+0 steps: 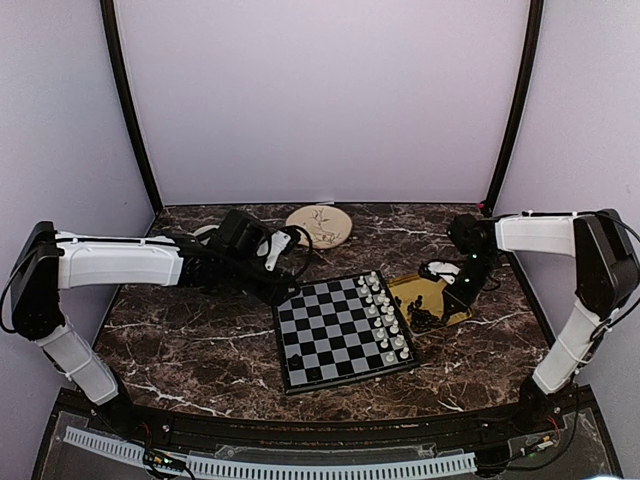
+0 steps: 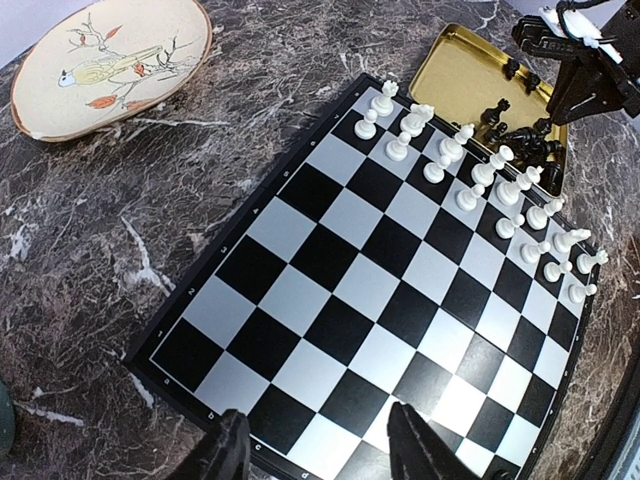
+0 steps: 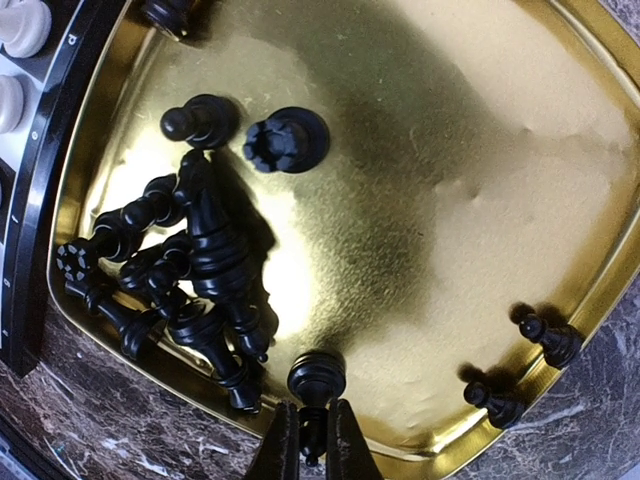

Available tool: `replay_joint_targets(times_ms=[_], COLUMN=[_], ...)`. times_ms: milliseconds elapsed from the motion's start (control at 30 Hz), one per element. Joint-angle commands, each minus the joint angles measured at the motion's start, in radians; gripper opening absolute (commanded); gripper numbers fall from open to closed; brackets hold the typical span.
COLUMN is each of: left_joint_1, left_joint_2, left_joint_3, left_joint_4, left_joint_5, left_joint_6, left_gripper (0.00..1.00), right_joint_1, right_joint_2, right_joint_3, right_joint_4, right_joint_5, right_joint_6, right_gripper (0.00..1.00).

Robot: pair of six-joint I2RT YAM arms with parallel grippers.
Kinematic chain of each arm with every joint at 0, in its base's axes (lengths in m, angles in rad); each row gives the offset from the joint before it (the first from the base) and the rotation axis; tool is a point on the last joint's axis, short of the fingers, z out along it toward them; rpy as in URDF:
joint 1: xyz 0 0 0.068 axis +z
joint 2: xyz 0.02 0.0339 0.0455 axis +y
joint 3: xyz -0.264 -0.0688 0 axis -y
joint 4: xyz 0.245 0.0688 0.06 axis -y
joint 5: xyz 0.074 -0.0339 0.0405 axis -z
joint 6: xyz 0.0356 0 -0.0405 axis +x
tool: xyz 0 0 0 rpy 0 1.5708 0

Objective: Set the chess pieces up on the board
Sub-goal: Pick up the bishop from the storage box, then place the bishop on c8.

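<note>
The chessboard [image 1: 330, 335] lies mid-table with white pieces [image 1: 385, 315] along its right two files; it fills the left wrist view [image 2: 330, 300]. Several black chess pieces [image 3: 190, 270] lie heaped in the yellow tray [image 3: 480, 150], which stands right of the board [image 1: 405, 288]. My right gripper [image 3: 312, 445] is shut on a black piece [image 3: 316, 380] over the tray's near edge. It also shows above the tray in the top view [image 1: 462, 283]. My left gripper [image 2: 315, 455] is open and empty over the board's left edge, seen in the top view [image 1: 283, 283].
A round wooden coaster with a bird drawing [image 1: 320, 224] lies at the back, also in the left wrist view [image 2: 110, 65]. Two black pawns [image 3: 545, 340] stand apart at the tray's right side. The dark marble table [image 1: 190, 350] has black posts at the rear corners.
</note>
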Motion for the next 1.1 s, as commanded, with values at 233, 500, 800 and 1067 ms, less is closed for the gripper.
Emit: replay_joint_targets(times_ms=[233,500,800,1067], left_joint_1=[-0.004,-0.003,-0.002,0.048], left_joint_2=[-0.038,-0.083,-0.192,-0.336], left_joint_3=[-0.035,-0.047,-0.109,-0.208], left_joint_4=[0.01,0.001,-0.002,-0.046], left_joint_5=[-0.008,-0.056,-0.133,-0.245], left_joint_6=[-0.01,-0.013,-0.061,-0.125], left_gripper=[0.49,0.49,0.49,0.51], right_joint_1=[-0.004,0.07,0.375,0.611], right_joint_2=[-0.033,-0.019,0.119,0.311], right_joint_3=[0.105,0.279,0.55,0.763], right_joint_4=[-0.032,-0.102,-0.192,-0.249], right_joint_5=[0.033,-0.01,-0.003,-0.025], right_joint_6=[0.001,-0.029,-0.054,-0.067], right_gripper=[0.0,0.01,0.01,0.02])
